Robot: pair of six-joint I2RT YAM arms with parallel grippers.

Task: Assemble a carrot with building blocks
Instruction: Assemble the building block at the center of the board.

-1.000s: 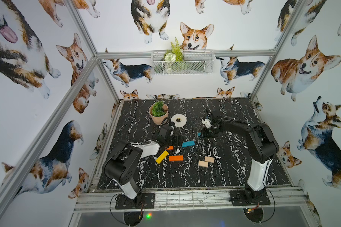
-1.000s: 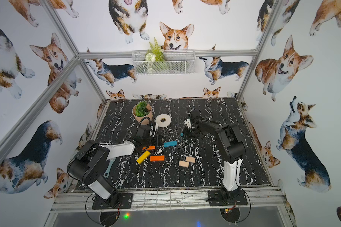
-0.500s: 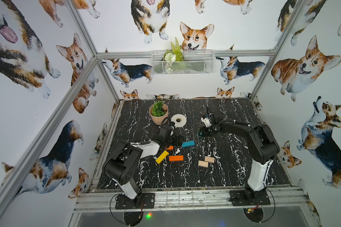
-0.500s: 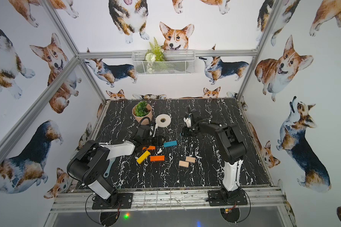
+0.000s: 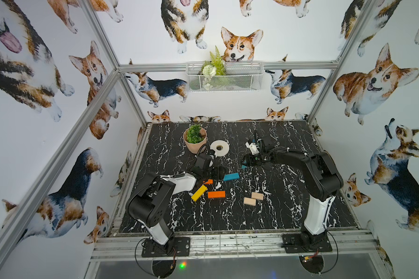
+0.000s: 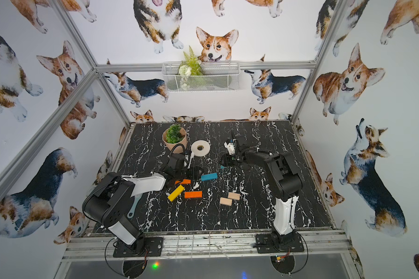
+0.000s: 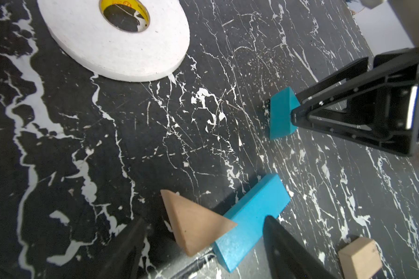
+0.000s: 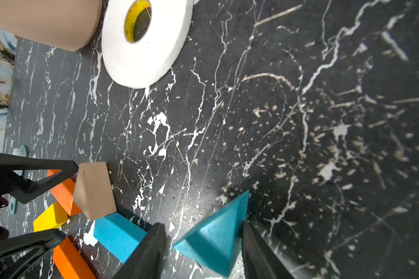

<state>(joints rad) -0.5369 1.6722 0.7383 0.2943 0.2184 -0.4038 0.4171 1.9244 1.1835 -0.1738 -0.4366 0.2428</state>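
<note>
A: Right gripper [image 8: 201, 224] straddles the teal triangle [image 8: 215, 239] on the table [image 8: 300, 120]; pinched or merely touched, I cannot tell.
B: Its sloped faces could squirt it sideways. Left gripper [image 7: 203, 218]?
A: Released, wide around the wood triangle [image 7: 194, 222] (teal bar [image 7: 252, 212] just beside it), so closing might drag both. In both top views the arms hide those 2 triangles almost wholly.

Both top views hang high above the front edge of the bench [image 5: 276, 212], looking steeply down and back from far out, with the whole bench and the tape roll [image 5: 219, 147] in both. The left wrist camera sits low and close, tape roll [image 7: 114, 41] just ahead. The right wrist camera, equally close, faces that same tape roll [image 8: 143, 43], and the two share the teal bar [image 7: 252, 217] near it.
</note>
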